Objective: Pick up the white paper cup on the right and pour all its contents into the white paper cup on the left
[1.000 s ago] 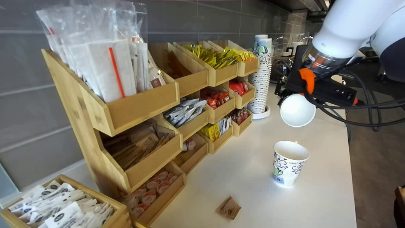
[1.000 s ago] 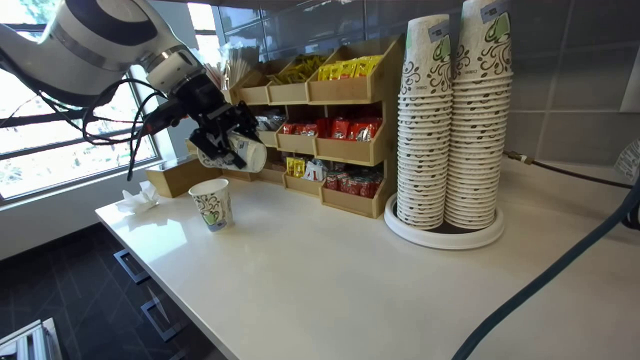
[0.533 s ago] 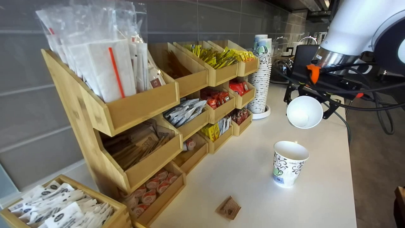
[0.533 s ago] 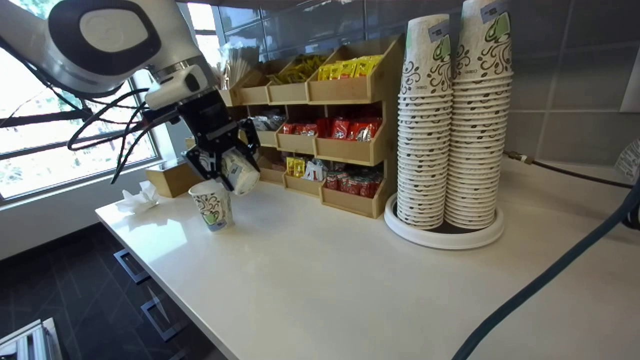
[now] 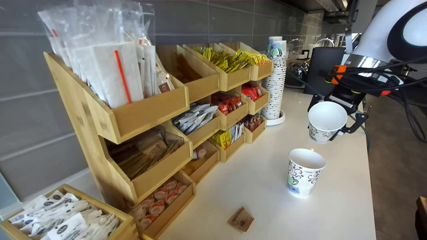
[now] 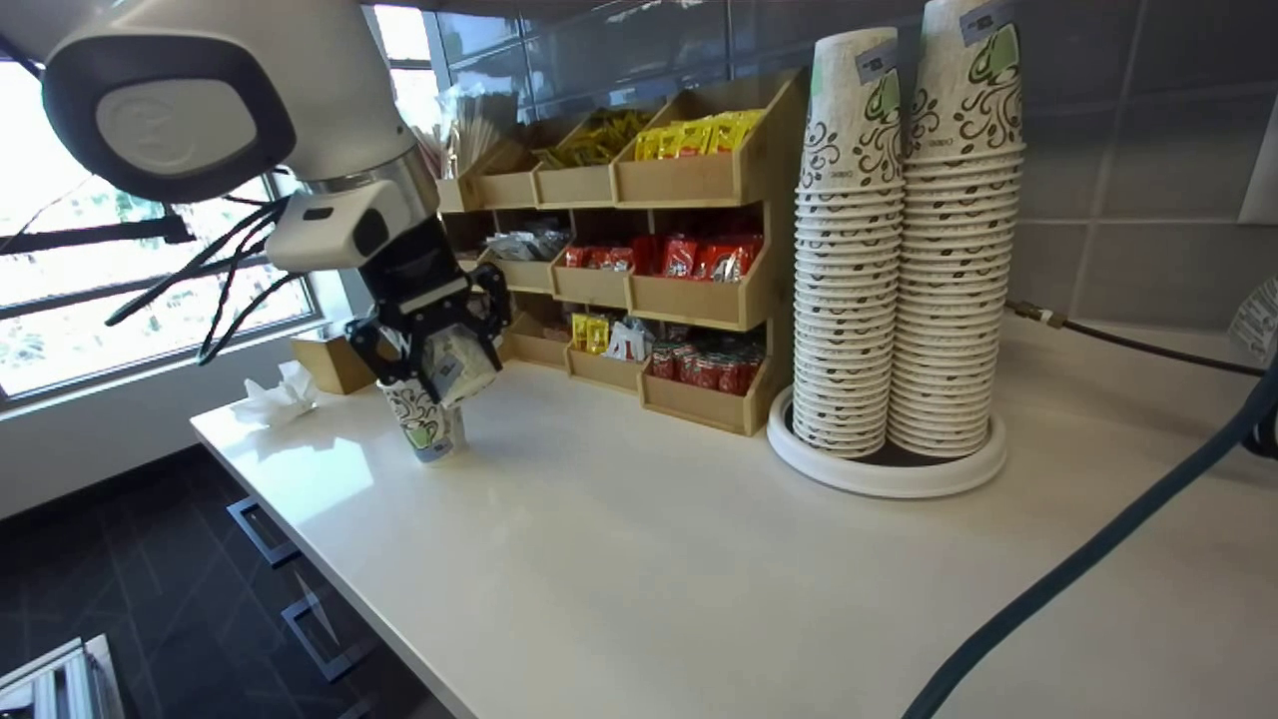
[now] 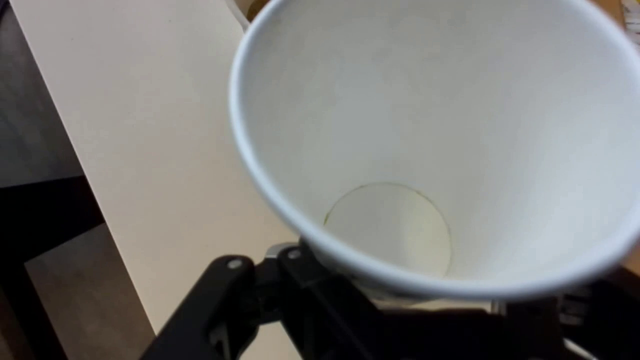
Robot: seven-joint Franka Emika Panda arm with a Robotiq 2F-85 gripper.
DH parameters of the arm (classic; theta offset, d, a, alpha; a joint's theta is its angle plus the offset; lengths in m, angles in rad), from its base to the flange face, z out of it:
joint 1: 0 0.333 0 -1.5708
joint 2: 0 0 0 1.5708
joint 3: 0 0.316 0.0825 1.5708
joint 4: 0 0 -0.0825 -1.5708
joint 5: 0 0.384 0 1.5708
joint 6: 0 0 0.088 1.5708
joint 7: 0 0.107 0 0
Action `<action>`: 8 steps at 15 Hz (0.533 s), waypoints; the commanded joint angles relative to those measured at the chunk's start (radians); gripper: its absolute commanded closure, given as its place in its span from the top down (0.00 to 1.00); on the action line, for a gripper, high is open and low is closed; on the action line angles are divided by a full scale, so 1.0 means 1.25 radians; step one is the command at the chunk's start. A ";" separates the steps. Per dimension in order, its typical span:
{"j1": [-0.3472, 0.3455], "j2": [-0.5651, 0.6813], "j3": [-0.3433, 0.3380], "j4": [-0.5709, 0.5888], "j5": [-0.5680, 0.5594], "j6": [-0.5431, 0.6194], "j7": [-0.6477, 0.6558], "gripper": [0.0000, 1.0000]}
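Observation:
My gripper (image 5: 322, 131) is shut around a white paper cup (image 5: 326, 117) and holds it above the counter. The cup is tilted, its mouth toward the camera in that view. In the wrist view the held cup (image 7: 425, 125) shows a bare white inside with a thin stain line around its bottom. The other white paper cup (image 5: 304, 176), with a leaf print, stands upright on the counter, in front of and below the held one. In an exterior view the held cup and gripper partly cover this standing cup (image 6: 417, 424). At the wrist view's top edge, brown contents (image 7: 256, 7) show in it.
A wooden rack (image 5: 153, 108) of packets stands along the wall. A brown packet (image 5: 241, 219) lies on the counter (image 6: 639, 559). Tall cup stacks (image 6: 849, 300) stand in a round white tray (image 6: 889, 481). A crumpled napkin (image 6: 278, 397) lies near the far end.
The held cup has turned from nearly lying on its side to more upright, its mouth rising. It moved slightly right in one exterior view and lower in both. The standing cup has not moved.

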 commanded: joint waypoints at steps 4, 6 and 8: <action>-0.041 0.002 0.035 -0.004 0.029 -0.005 -0.018 0.67; -0.041 0.001 0.035 -0.005 0.029 -0.005 -0.018 0.42; -0.029 0.009 0.000 -0.009 0.086 -0.008 -0.062 0.42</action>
